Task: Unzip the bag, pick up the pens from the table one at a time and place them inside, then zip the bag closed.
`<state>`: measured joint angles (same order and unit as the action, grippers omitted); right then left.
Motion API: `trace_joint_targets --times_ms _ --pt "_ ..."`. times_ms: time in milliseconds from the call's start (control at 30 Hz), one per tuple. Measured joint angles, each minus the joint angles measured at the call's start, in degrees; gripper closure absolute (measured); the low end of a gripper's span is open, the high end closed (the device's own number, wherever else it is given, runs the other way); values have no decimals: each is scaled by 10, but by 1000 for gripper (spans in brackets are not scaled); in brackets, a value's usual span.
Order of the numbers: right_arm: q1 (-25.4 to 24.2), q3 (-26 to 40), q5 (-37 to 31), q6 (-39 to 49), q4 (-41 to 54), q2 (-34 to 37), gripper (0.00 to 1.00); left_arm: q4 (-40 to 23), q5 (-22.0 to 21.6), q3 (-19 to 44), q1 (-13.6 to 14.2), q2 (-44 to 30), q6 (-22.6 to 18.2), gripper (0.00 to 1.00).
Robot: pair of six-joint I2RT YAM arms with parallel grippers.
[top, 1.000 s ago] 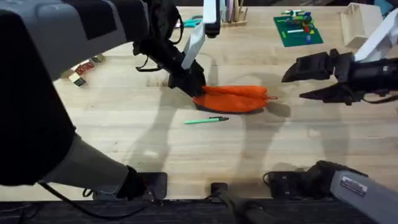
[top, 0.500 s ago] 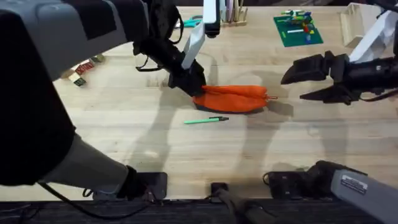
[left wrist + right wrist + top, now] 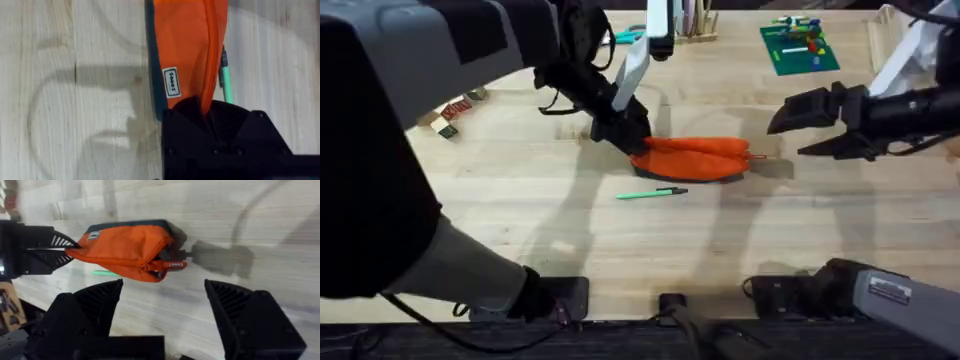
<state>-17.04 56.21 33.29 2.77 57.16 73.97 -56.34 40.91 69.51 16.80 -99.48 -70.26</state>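
One gripper, the left gripper [image 3: 632, 135], is clamping the bag [image 3: 695, 158] end; the right gripper [image 3: 812, 128] is hovering beside it, fingers spread wide, holding nothing.

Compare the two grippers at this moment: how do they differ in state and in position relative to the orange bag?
The left gripper is shut on one end of the bag; the right gripper is open and holds nothing. The left gripper touches the bag, while the right gripper hangs apart from it, beyond the end with the zipper pull. Both are black and face the bag.
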Motion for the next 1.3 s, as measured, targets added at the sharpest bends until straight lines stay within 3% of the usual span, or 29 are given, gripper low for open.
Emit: trace_joint_targets --times_ms 433,467,667,800,900,967,1000,1300 --pt "0 0 44 75 -3 114 5 5 0 0 0 0 0 957" --pt "25 0 86 95 -17 169 5 5 0 0 0 0 0 957" --pt "68 0 98 99 -33 188 61 6 0 0 0 0 0 957" --pt "69 0 100 99 -35 188 201 6 0 0 0 0 0 957" --pt "69 0 101 103 -36 188 405 6 0 0 0 0 0 957" --pt "69 0 103 103 -35 188 624 6 0 0 0 0 0 957" --pt "69 0 105 104 -36 188 937 6 -1 0 0 0 0 957" --pt "69 1 105 105 -36 188 968 6 -1 0 0 0 0 957"
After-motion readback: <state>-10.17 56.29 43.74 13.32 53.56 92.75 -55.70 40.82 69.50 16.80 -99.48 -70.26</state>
